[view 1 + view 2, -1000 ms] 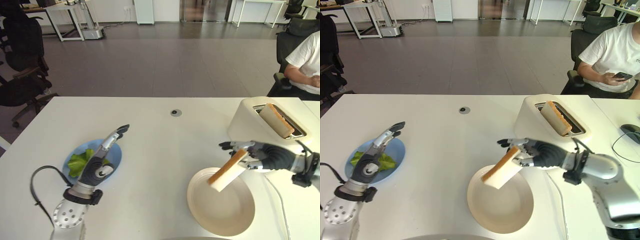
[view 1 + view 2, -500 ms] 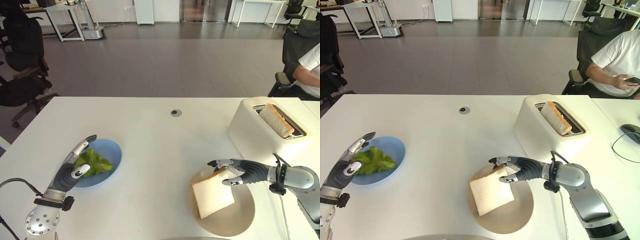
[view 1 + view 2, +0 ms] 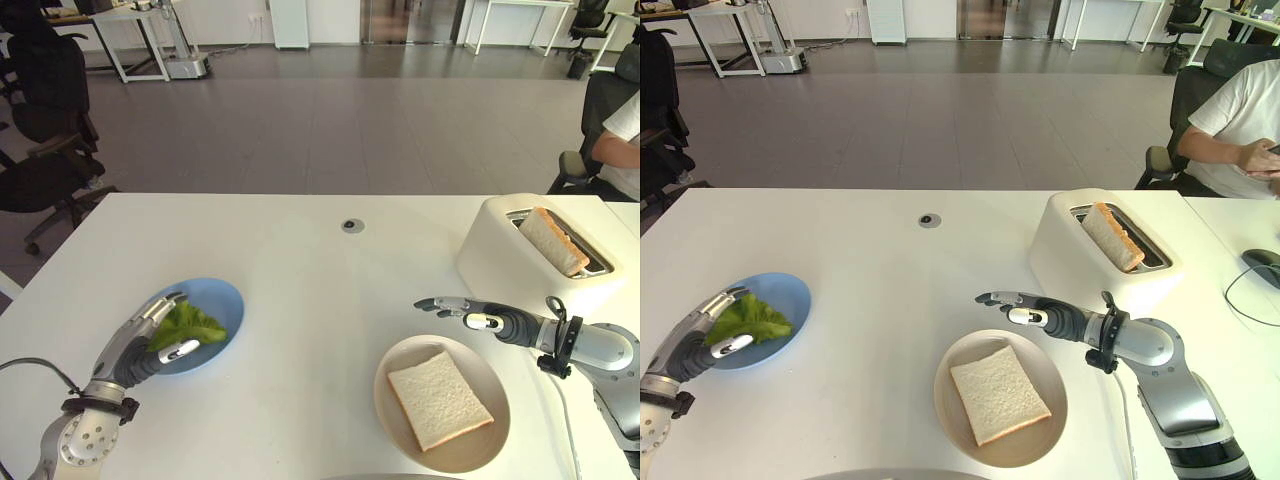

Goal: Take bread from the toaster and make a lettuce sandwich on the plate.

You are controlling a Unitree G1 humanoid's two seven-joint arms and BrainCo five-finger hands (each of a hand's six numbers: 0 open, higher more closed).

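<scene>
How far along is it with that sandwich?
Done: one white bread slice lies flat on the round beige plate. In hand: the left hand is at the green lettuce leaf on the blue plate; the right hand hovers open beyond the beige plate, empty. Left: lettuce onto the slice, then the second slice, standing in the white toaster, on top.

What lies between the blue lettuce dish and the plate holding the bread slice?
Only bare white table; both eye views show that stretch plainly.
</scene>
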